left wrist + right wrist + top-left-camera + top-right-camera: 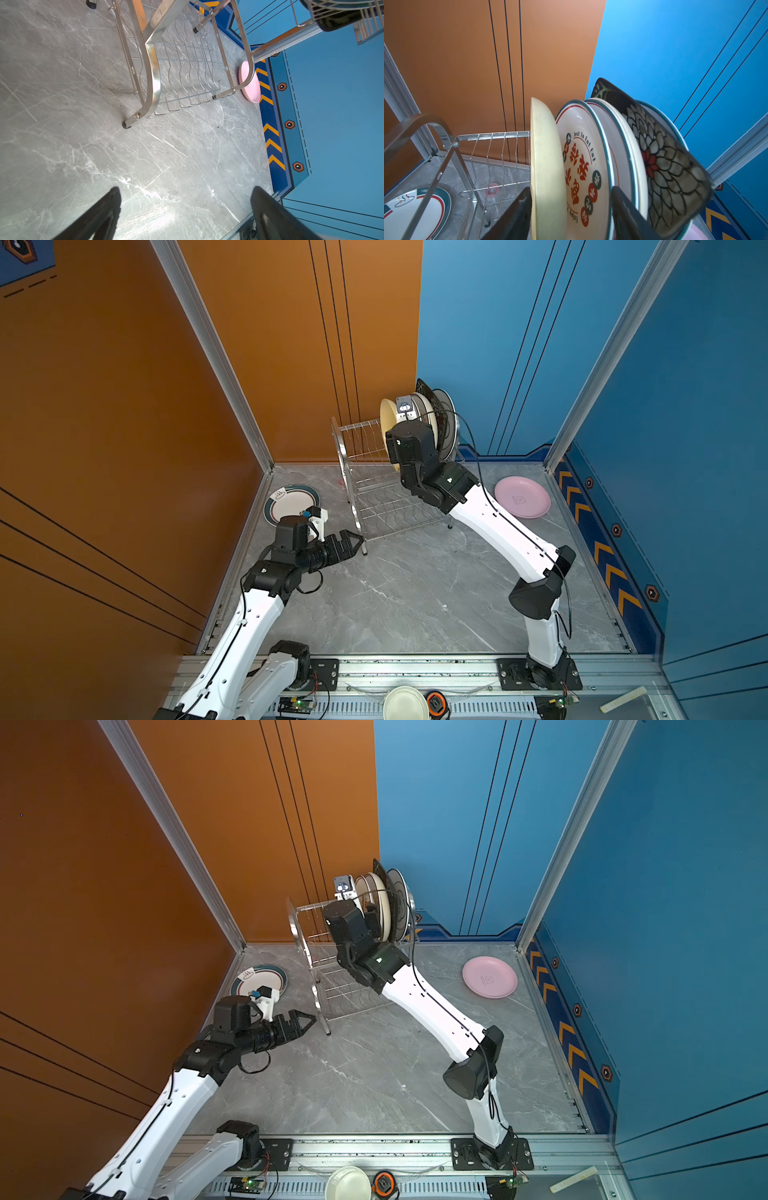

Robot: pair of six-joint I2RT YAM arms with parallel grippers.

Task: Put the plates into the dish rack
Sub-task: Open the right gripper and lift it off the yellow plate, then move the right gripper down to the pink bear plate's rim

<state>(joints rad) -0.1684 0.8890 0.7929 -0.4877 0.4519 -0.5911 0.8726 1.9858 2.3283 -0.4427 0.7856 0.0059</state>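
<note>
Straddling the yellow plate (548, 158), the right claw (571, 188) has its jaws well apart; one finger (512, 216) sits just beside the plate's back, while the other (627, 214) stands past the lettered plate (581, 166); nothing looks pinched, so I judge this claw to be empty.

The yellow plate stands on edge in the upper tier of the rack (492, 135), at the open end of a packed row that runs on through the lettered plate to the black floral plate (670, 172); empty slots lie on its other side. Its flat face runs in line with the claw's reach, rim toward the wrist; the coming move turns on that, since the clean way out is probably straight back along the plate's plane; sideways drift could knock it into the lettered plate or tip it toward the empty slots.

Two plates lie flat on the table (415, 593). The teal-rimmed plate (292, 502) is left of the rack, nearer the left arm; the pink plate (522, 496) is right of it, near the right forearm.

The left claw (186, 189) is spread wide and empty, well above the table by the rack's front left side; it points at the rack, so the teal-rimmed plate lies off to its side, not ahead.
</note>
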